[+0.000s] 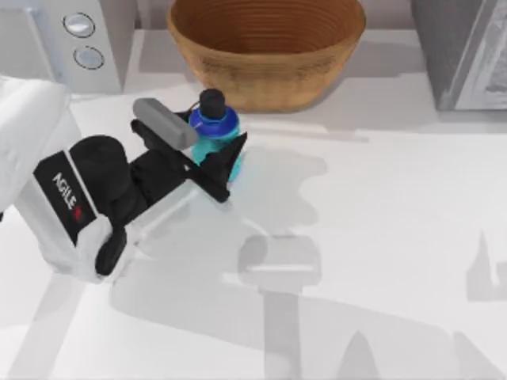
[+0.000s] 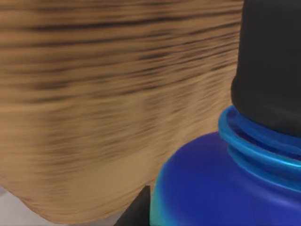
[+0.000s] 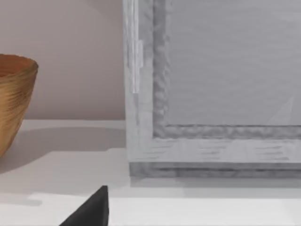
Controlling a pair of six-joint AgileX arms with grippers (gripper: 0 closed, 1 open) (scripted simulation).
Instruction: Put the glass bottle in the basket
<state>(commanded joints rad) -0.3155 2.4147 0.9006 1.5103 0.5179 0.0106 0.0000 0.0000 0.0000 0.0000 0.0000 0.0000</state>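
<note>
gripping the glass bottle [image 1: 212,136] between its fingers, left pincer [image 1: 207,154] sits beside the basket [image 1: 265,75].

The left claw [image 1: 212,155] hides the glass bottle's [image 1: 215,127] lower body.

White table, four things standing on it

The table [image 1: 380,237] carries the basket [image 1: 265,51] at its far edge, the glass bottle [image 1: 215,131] upright just before it, a grey appliance [image 1: 75,39] far left, a grey cabinet [image 1: 463,51] far right.
</note>
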